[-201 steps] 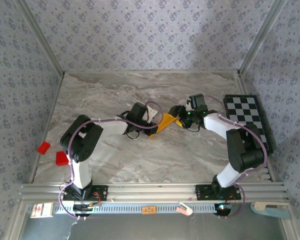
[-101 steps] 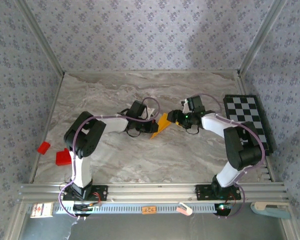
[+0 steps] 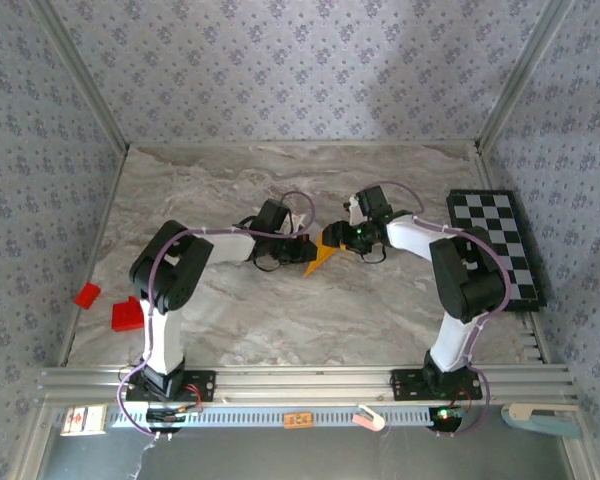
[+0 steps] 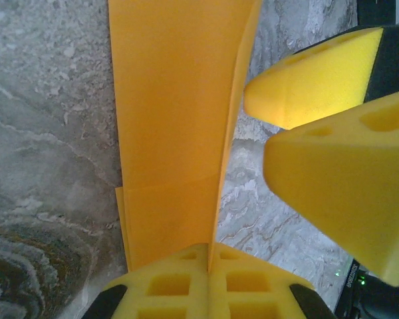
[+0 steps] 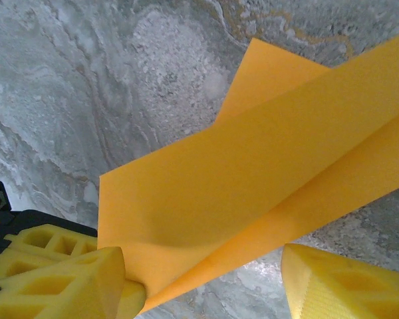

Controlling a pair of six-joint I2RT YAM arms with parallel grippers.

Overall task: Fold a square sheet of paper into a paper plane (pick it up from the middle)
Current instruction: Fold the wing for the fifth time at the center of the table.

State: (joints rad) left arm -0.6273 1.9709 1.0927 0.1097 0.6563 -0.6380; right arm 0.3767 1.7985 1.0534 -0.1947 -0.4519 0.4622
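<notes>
The orange-yellow sheet of paper (image 3: 325, 256) is folded along a centre crease into a narrow pointed shape and is held just above the marble table at mid-table. My left gripper (image 3: 307, 250) is shut on its crease end; in the left wrist view the fold (image 4: 176, 133) rises straight out of the closed left gripper (image 4: 209, 256). My right gripper (image 3: 339, 238) stands open at the paper's other side. In the right wrist view the folded paper (image 5: 253, 179) crosses the gap of the right gripper (image 5: 206, 292), lying against one of its fingers (image 5: 66, 286); the other stays apart.
A black-and-white checkerboard (image 3: 495, 245) lies at the table's right edge. Two small red blocks (image 3: 87, 295) (image 3: 126, 315) sit at the left edge beside the left arm. Patterned walls close in the back and both sides.
My right gripper has moved left, up to the paper, its jaws narrowing slightly. The left gripper and the paper barely moved.
</notes>
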